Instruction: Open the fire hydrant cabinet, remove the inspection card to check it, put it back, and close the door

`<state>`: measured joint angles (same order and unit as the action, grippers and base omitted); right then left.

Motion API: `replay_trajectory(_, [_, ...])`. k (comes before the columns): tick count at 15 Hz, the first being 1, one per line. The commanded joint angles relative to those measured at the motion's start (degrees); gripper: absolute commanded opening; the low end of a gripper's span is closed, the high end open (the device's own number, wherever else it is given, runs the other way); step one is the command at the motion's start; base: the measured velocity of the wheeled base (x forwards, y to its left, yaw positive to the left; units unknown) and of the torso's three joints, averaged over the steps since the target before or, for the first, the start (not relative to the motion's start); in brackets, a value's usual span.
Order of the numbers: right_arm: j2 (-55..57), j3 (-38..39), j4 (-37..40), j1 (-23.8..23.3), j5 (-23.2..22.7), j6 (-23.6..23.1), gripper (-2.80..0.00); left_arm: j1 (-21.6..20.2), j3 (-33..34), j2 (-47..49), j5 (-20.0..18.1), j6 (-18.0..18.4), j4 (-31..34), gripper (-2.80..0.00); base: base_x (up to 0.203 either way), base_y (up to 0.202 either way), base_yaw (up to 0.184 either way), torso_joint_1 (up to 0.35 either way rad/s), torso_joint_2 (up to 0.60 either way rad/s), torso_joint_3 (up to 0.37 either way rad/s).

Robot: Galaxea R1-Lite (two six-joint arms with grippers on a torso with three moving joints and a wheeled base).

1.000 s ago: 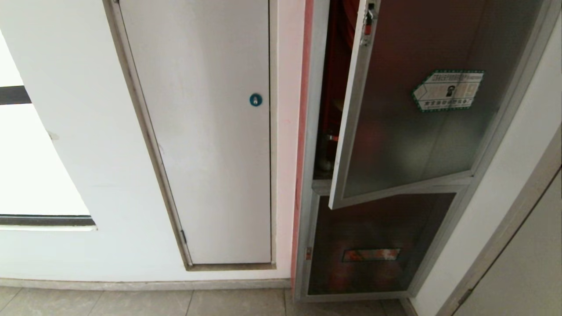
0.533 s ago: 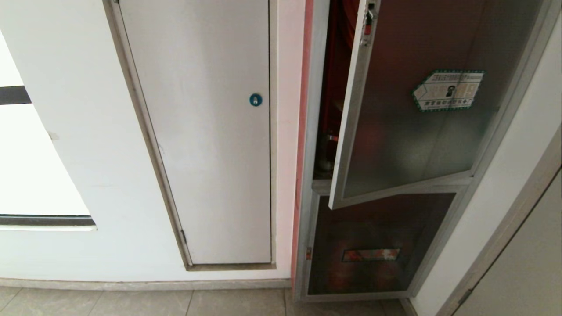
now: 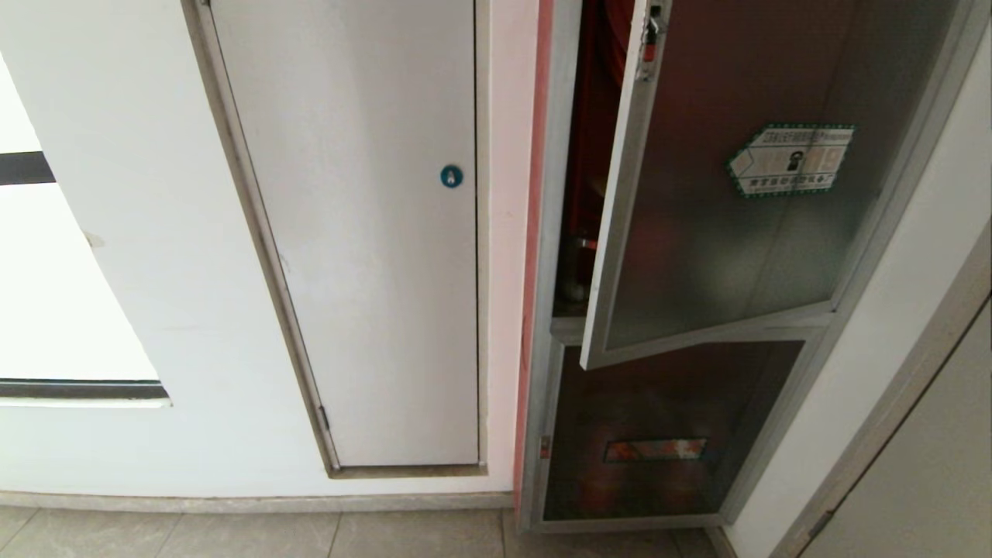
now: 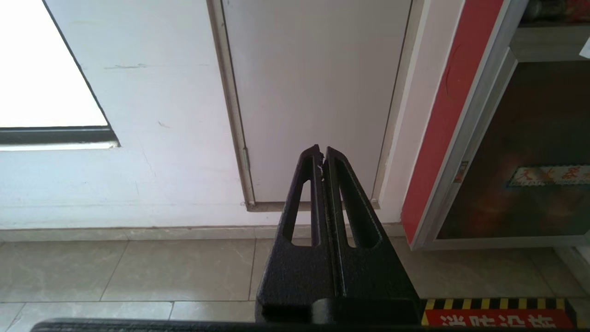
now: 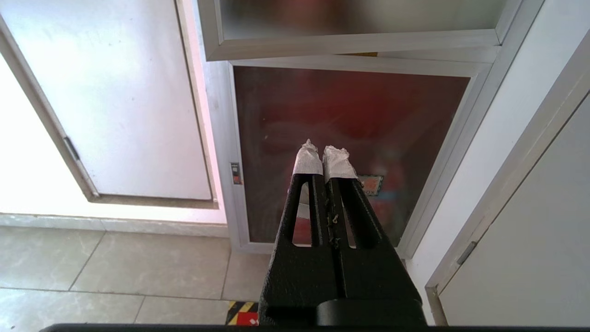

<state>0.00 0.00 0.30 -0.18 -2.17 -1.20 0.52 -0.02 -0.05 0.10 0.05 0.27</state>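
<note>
The fire hydrant cabinet (image 3: 549, 232) stands at the right in the head view, silver-framed with a red inside. Its door (image 3: 697, 256), dark glass with a green-bordered sticker (image 3: 790, 159), hangs partly ajar, latch edge swung out from the frame. The door's lower edge (image 5: 355, 44) shows in the right wrist view. The inspection card is out of view. My left gripper (image 4: 321, 154) is shut and empty, held low over the floor. My right gripper (image 5: 322, 154), tips wrapped in white tape, is shut and empty before the lower glass panel (image 5: 350, 115). Neither arm shows in the head view.
A white door with a blue round lock (image 3: 451, 176) is left of the cabinet. A smaller dark glass panel (image 3: 659, 434) sits below the cabinet door. A grey door (image 5: 530, 230) angles in at the far right. Tiled floor (image 4: 138, 267) carries a striped marking (image 4: 498, 313).
</note>
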Motion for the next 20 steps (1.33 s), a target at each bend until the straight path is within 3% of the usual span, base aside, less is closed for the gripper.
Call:
replay_trajectory(1, [0.09,0.00,0.05,0.01,-0.03,-0.03,-2.80,0.00,0.02,0.05,-0.01,-0.05,0.00,-2.80,0.000,0.000,0.000,0.000,0.00,0.000])
replay_trajectory(5, [0.09,0.00,-0.04,0.01,-0.03,-0.03,-2.80,0.00,0.02,0.05,0.08,-0.06,0.00,-2.80,0.024,0.000,0.000,0.000,0.00,0.001])
replay_trajectory(20, [0.09,0.00,-0.04,0.01,-0.03,-0.03,-2.80,0.00,-0.06,0.05,0.08,-0.05,0.00,-2.80,0.195,0.000,-0.001,0.004,0.00,0.001])
